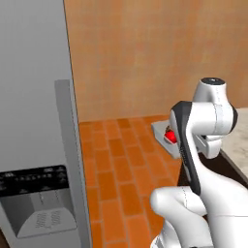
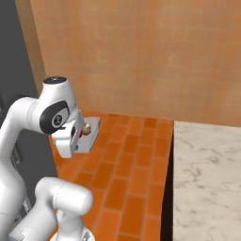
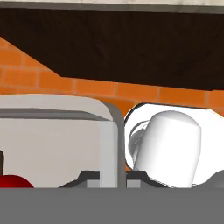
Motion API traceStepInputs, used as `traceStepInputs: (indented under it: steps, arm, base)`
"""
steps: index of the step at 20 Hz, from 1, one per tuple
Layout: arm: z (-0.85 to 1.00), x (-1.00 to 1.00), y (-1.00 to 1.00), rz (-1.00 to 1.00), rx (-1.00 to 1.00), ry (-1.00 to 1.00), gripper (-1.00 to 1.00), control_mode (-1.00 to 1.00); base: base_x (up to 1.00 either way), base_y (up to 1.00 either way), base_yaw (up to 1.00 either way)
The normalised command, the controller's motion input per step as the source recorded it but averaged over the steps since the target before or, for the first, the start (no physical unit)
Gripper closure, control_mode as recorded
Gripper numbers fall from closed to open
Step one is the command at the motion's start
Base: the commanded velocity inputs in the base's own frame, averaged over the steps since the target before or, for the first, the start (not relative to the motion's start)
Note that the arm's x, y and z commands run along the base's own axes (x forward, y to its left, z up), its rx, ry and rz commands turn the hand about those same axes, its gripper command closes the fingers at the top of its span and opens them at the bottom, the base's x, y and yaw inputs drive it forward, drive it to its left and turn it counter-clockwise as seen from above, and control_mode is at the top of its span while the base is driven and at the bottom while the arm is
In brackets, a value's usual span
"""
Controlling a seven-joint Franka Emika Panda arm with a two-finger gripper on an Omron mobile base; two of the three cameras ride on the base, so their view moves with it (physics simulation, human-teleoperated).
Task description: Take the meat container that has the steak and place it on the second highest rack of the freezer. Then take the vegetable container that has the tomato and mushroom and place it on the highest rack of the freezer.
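My gripper (image 2: 79,137) is shut on the rim of the grey vegetable container (image 2: 91,131), holding it in the air over the brick floor. The red tomato (image 2: 81,134) and the tan mushroom (image 2: 87,127) lie inside it. From the left base camera the container (image 1: 161,131) and tomato (image 1: 170,137) peek out behind my forearm. Close up, the hand view has the container's wall (image 3: 110,131) and the tomato (image 3: 13,181). The freezer (image 1: 34,97) stands to the left, its grey door toward me. Its racks are hidden. The meat container and steak are out of view.
The freezer door carries a long grey handle (image 1: 68,145) and a dark dispenser panel (image 1: 34,186). A marble counter (image 2: 207,179) over dark cabinets stands on the right. An orange wall (image 2: 132,56) closes the far side, with brick floor (image 1: 116,164) between.
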Motion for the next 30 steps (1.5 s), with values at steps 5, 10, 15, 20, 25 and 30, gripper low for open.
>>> traceStepInputs:
  steps: [5,10,15,20,25,30]
  arm:
    - [0.0,0.0,0.0,0.0,0.0,0.0,1.0,1.0]
    - [0.0,0.0,0.0,0.0,0.0,0.0,1.0,1.0]
    - [0.0,0.0,0.0,0.0,0.0,0.0,1.0,1.0]
    - [0.0,0.0,0.0,0.0,0.0,0.0,1.0,1.0]
    - [0.0,0.0,0.0,0.0,0.0,0.0,1.0,1.0]
    - [0.0,0.0,0.0,0.0,0.0,0.0,1.0,1.0]
  base:
    - [0.74,-0.32,0.0]
    - [0.86,-0.4,0.01]
    - [0.9,-0.47,0.07]
    - [0.93,-0.31,0.07]
    - [0.44,-0.03,0.35]
    - [-0.11,-0.06,0.93]
